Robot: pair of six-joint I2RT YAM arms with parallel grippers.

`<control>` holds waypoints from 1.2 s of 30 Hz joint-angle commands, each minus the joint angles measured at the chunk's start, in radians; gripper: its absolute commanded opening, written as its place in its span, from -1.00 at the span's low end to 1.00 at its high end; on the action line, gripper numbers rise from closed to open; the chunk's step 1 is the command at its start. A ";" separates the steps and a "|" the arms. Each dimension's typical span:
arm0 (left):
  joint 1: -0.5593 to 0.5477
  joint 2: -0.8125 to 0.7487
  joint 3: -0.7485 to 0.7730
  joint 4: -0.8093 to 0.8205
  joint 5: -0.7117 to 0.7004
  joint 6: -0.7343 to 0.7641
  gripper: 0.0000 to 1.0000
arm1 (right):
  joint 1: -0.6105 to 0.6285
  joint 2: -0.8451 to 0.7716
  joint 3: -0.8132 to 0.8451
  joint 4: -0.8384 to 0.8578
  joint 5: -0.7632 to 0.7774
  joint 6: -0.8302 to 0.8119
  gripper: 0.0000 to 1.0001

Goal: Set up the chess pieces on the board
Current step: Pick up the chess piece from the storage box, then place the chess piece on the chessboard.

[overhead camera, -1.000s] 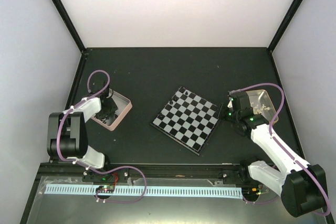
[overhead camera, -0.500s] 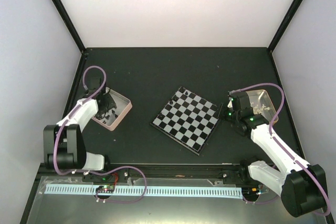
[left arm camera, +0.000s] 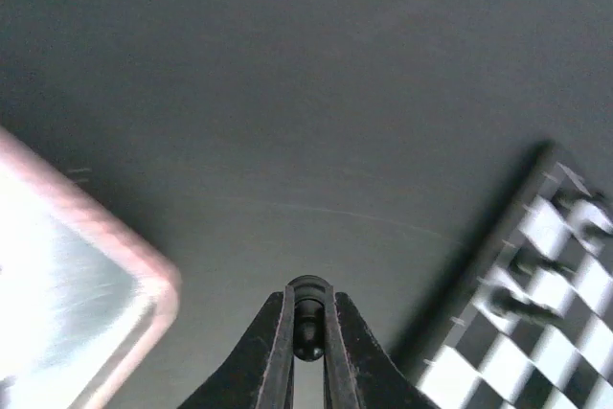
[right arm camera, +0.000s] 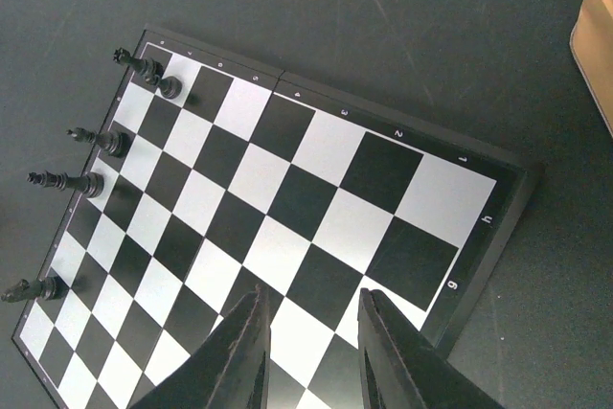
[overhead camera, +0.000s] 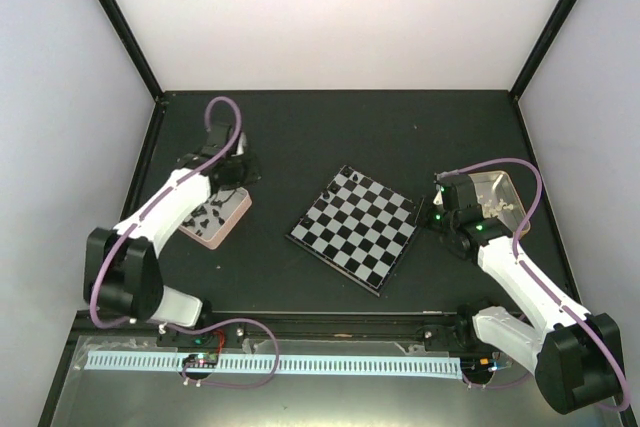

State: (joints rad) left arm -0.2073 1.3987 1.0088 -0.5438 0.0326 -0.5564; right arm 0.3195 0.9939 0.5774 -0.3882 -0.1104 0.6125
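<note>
The board lies tilted at the table's middle. Several black chess pieces stand along its far-left edge; they also show in the left wrist view. My left gripper hovers over the far corner of the pink-rimmed tin, left of the board. In the left wrist view it is shut on a small black chess piece, over bare table. My right gripper is at the board's right edge. In the right wrist view it is open and empty above the board.
The pink-rimmed tin holds several loose black pieces; its corner shows in the left wrist view. A metal tin with pale pieces sits right of the board, behind my right wrist. Dark table runs to the frame posts.
My left gripper has risen out of the pink-rimmed tin and moved a little to the right, toward the board. The right arm has not moved.
</note>
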 commanded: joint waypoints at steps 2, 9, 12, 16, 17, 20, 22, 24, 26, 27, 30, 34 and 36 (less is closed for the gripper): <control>-0.169 0.141 0.150 0.031 0.154 0.097 -0.85 | 0.005 -0.007 0.006 0.020 0.006 0.017 -0.47; -0.398 0.357 0.385 -0.082 0.131 0.282 -0.85 | 0.004 -0.024 -0.010 0.026 0.024 0.035 -0.47; -0.474 0.449 0.511 -0.155 0.077 0.334 -0.85 | 0.004 -0.030 -0.017 0.028 0.031 0.036 -0.47; -0.527 0.564 0.642 -0.231 0.044 0.343 -0.83 | 0.005 -0.034 -0.012 0.018 0.044 0.027 -0.47; -0.533 0.592 0.674 -0.251 0.035 0.341 -0.83 | 0.005 -0.037 -0.011 0.015 0.047 0.026 -0.47; -0.541 0.663 0.758 -0.305 0.027 0.332 -0.82 | 0.005 -0.048 -0.016 0.012 0.057 0.026 -0.47; -0.541 0.706 0.810 -0.342 0.021 0.330 -0.82 | 0.004 -0.054 -0.017 0.009 0.063 0.026 -0.47; -0.542 0.748 0.866 -0.386 -0.004 0.328 -0.81 | 0.005 -0.059 -0.018 0.006 0.067 0.027 -0.47; -0.540 0.788 0.913 -0.424 -0.014 0.331 -0.81 | 0.004 -0.064 -0.017 0.002 0.070 0.027 -0.47; -0.540 0.803 0.930 -0.435 -0.016 0.331 -0.81 | 0.004 -0.065 -0.018 0.002 0.070 0.027 -0.47; -0.537 0.832 0.970 -0.452 -0.012 0.334 -0.80 | 0.004 -0.070 -0.019 -0.001 0.070 0.029 -0.47; -0.523 0.864 1.008 -0.466 -0.006 0.325 -0.79 | 0.004 -0.071 -0.019 -0.004 0.071 0.029 -0.47; -0.514 0.886 1.036 -0.484 0.006 0.317 -0.78 | 0.004 -0.070 -0.018 -0.004 0.070 0.029 -0.47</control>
State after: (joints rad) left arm -0.7406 2.2486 1.9690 -0.9661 0.0410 -0.2375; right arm 0.3195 0.9360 0.5652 -0.3923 -0.0620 0.6350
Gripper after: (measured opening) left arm 0.107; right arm 0.266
